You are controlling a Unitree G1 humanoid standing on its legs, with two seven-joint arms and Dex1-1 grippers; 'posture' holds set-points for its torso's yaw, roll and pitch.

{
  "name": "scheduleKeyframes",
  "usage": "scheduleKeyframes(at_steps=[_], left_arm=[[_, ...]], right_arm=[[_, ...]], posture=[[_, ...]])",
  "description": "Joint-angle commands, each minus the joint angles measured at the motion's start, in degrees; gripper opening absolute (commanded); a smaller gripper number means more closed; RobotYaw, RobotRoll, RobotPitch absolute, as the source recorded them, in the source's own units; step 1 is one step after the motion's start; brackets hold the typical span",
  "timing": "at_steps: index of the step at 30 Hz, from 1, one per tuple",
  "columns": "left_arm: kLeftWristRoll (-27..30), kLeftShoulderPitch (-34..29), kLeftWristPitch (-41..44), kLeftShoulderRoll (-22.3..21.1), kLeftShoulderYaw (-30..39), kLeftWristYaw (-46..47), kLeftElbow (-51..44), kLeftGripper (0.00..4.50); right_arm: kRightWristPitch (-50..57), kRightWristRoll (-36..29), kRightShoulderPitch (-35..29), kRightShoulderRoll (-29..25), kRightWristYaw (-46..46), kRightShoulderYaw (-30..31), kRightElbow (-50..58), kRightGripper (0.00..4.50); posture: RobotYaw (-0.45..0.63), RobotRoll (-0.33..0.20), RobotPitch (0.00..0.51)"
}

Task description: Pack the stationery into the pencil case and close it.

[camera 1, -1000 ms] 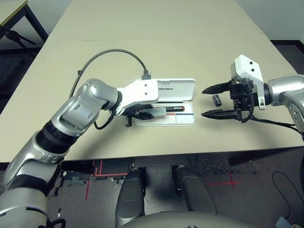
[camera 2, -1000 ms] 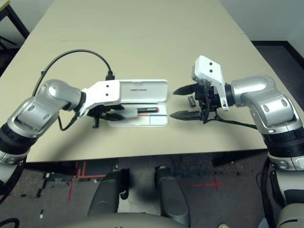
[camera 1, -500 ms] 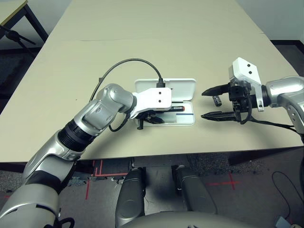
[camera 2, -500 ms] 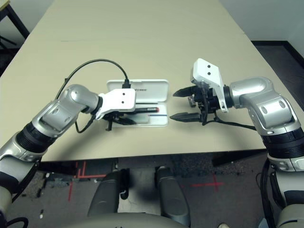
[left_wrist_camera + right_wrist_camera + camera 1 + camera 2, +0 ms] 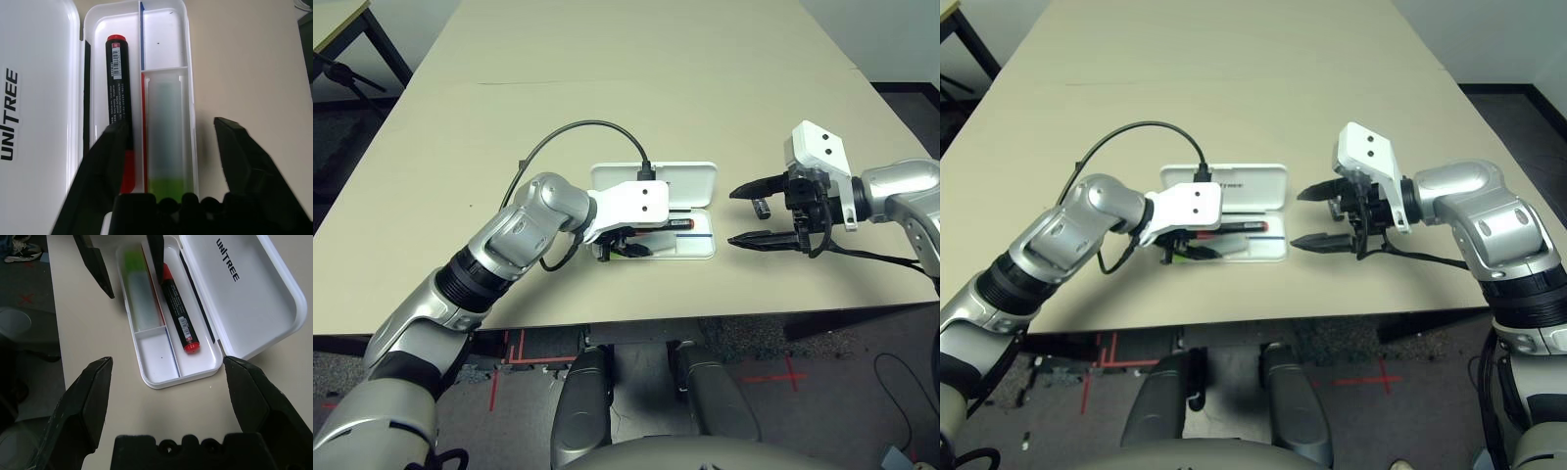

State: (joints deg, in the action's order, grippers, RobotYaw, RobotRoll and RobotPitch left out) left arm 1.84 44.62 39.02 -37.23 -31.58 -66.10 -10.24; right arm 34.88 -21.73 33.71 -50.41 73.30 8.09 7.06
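The white pencil case (image 5: 677,182) lies open mid-table, its lid (image 5: 244,293) folded back. Inside the tray a red marker with a black body (image 5: 117,93) rests along the hinge side. Beside it, in the front compartment, lies a pale-green-and-white stick (image 5: 166,122) with a green tip. My left gripper (image 5: 622,246) hangs open over the tray's left end, its fingers (image 5: 105,161) straddling the stick without touching it. To the right of the case my right gripper (image 5: 734,215) stands open, pointing at it. A tiny black-and-silver piece (image 5: 761,207) sits on the table between the right fingers.
A black cable (image 5: 578,127) loops up from my left wrist over the table behind the case. The table's front edge (image 5: 636,321) runs close below the case. Another table's corner (image 5: 333,20) shows at the far left.
My left arm carried the green stick rightward to the case, then its fingers opened and let it go into the front compartment. The right arm has hardly moved.
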Motion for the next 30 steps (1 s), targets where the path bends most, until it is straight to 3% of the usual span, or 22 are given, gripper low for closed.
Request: scheduleKeyframes(at_steps=[1, 12, 17, 24, 27, 30], left_arm=[[0.77, -0.48, -0.87, -2.49, 2.87, -1.2, -1.31, 4.48], [12.06, -6.42, -7.64, -15.44, 21.68, -8.44, -6.99, 4.48], [14.87, -8.2, -6.61, -20.83, 25.53, -10.3, -9.68, 4.48], [16.38, -8.63, -6.11, -22.06, 26.31, -9.64, -10.85, 4.48], [16.72, -9.17, -5.96, -21.77, 26.47, -9.11, -11.31, 4.48], [18.52, -9.24, -4.87, -21.1, 27.63, -8.2, -11.44, 4.48]], right_arm=[[-0.53, 0.38, -0.11, -0.24, 0.07, 0.18, 0.36, 4.5], [5.76, 0.54, -0.48, -4.0, -1.06, 0.35, 2.78, 4.5], [9.06, -0.18, -0.68, -5.01, -2.02, -0.27, 4.03, 4.5], [13.01, 0.13, -0.6, -5.51, -4.62, -0.32, 4.88, 4.5], [24.27, -3.91, 1.36, -3.94, -9.77, -4.46, 7.84, 4.5], [33.53, -4.76, 2.28, -5.93, -13.87, -5.74, 10.94, 4.5]], posture=[[-0.07, 0.0, 0.174], [-0.06, 0.0, 0.181], [-0.05, 0.0, 0.187], [-0.05, 0.0, 0.188], [-0.05, 0.0, 0.188], [-0.05, 0.0, 0.191]])
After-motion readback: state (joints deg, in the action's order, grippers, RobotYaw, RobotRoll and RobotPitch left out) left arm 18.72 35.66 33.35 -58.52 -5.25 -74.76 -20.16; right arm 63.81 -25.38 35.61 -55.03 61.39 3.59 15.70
